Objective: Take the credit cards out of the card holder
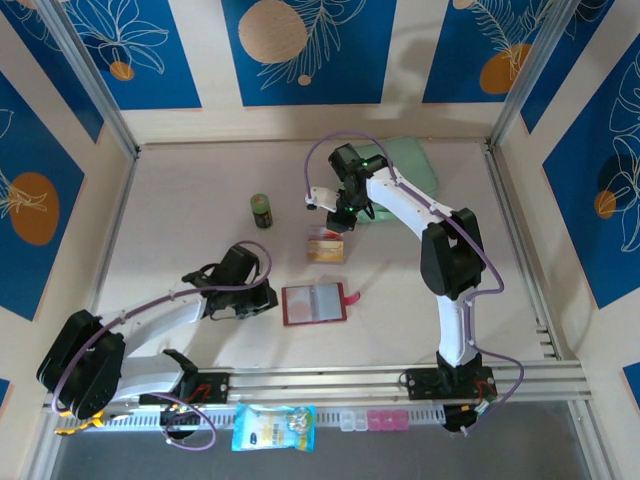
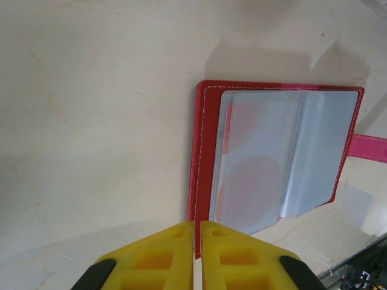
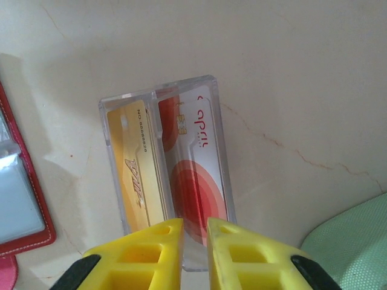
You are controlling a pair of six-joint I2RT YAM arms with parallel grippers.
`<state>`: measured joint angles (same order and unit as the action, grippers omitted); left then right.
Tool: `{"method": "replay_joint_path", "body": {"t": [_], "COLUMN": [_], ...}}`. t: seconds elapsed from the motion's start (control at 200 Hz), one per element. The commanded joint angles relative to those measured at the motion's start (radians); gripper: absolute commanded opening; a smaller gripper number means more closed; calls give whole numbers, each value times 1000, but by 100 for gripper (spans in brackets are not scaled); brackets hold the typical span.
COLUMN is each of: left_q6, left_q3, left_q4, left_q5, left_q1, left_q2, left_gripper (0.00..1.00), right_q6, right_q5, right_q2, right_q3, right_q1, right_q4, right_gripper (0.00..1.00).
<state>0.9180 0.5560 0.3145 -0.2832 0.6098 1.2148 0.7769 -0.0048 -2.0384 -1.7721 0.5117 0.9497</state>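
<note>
The red card holder [image 1: 314,304] [image 2: 208,151] lies open on the table, clear sleeves up and its pink snap tab [image 2: 369,148] out to the right. My left gripper [image 1: 268,297] [image 2: 198,223] is shut, its yellow tips over the holder's left edge near a corner. Just behind the holder stands a clear plastic tray [image 1: 326,247] [image 3: 115,109] holding the credit cards: a gold one [image 3: 136,169] and a white one with red circles [image 3: 193,175]. My right gripper [image 1: 340,222] [image 3: 195,222] hangs over the tray's right end, jaws a narrow gap apart with nothing between them.
A small dark green can [image 1: 261,210] stands left of the tray. A mint-green pouch [image 1: 405,160] [image 3: 351,241] lies at the back behind the right arm. A blue packet [image 1: 273,427] and small pink and clear boxes [image 1: 370,420] sit by the front rail.
</note>
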Motion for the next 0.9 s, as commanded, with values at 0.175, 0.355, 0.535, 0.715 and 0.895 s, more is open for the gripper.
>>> {"method": "replay_joint_path", "body": {"t": [0.175, 0.355, 0.535, 0.715, 0.895], "left_q6": [3, 9, 5, 1, -3], "left_q3": [-8, -13, -16, -6, -8], "left_q4": [-55, -90, -118, -131, -158], "left_q5": [-45, -62, -76, -91, -111], "left_q1": [-11, -10, -7, -3, 3], "left_q2": [41, 65, 89, 119, 135], "left_gripper": [9, 8, 6, 4, 3], "right_q6": [-169, -328, -521, -708, -945], "right_q5": [-129, -181, -201, -158, -78], "right_q2": [125, 211, 304, 367, 440], "right_q3": [104, 209, 336, 446, 577], "right_q1": [1, 23, 68, 140, 211], "right_q4": [-77, -154, -248, -303, -418], "right_gripper": [17, 18, 17, 17, 18]}}
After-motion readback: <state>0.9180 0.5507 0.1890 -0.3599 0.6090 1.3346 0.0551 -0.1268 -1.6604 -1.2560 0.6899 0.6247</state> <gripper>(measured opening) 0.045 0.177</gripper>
